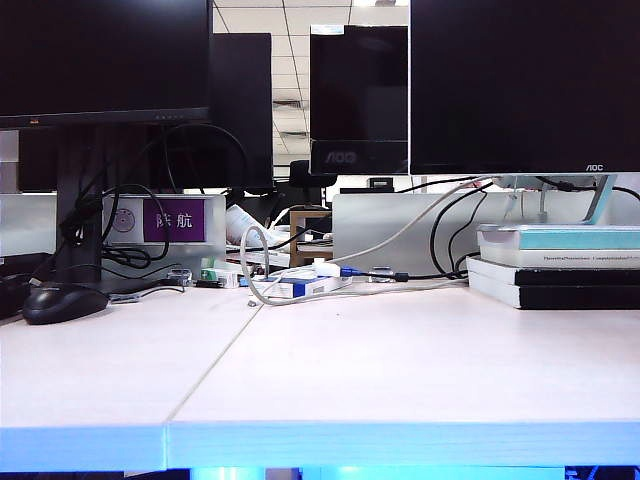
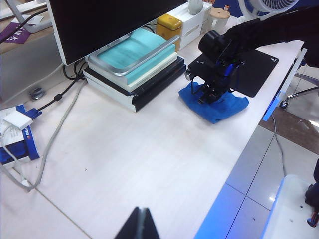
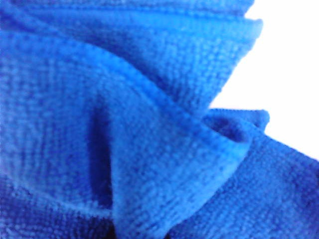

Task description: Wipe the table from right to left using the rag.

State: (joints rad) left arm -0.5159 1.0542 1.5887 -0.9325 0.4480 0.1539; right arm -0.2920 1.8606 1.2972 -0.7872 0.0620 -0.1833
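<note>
Right pincer (image 2: pixel 208 95): black, pointed down, pressed into soft bright blue rag (image 2: pixel 215 104), jaws pinched tight on a fold of the cloth. Right wrist view filled edge to edge with blue terry folds (image 3: pixel 139 129), sliver of white worktop (image 3: pixel 289 74) at one side, pincer tips themselves hidden.

Left pincer (image 2: pixel 139 226): dark tips barely in its own wrist view, pressed together, nothing between them, hovering over bare white worktop (image 2: pixel 129 164), well apart from the rag.

Rag: rumpled heap on large flat white worktop, seen from the left wrist camera at about 1 o'clock from the left pincer. Touching edge of flat black mat (image 2: pixel 249 69) at its 12 o'clock. Stack of books with pale teal cover on top (image 2: pixel 132 64) near its 9 o'clock, apart from it, tucked under dark monitor (image 2: pixel 99 20). Yellow box (image 2: pixel 168 24) and white container (image 2: pixel 192 22) beyond the books. Grey cable (image 2: pixel 55 129) trailing across the worktop toward blue-and-white adapter (image 2: pixel 15 132).

Exterior view: neither arm nor rag visible. White worktop (image 1: pixel 400 370) with thin seam running from front edge back, black computer mouse (image 1: pixel 62 300) at 9 o'clock, book stack (image 1: pixel 555 265) at 3 o'clock, tangled cables and small connectors (image 1: pixel 300 280) at 12 o'clock, black monitors (image 1: pixel 520 85) behind.
</note>
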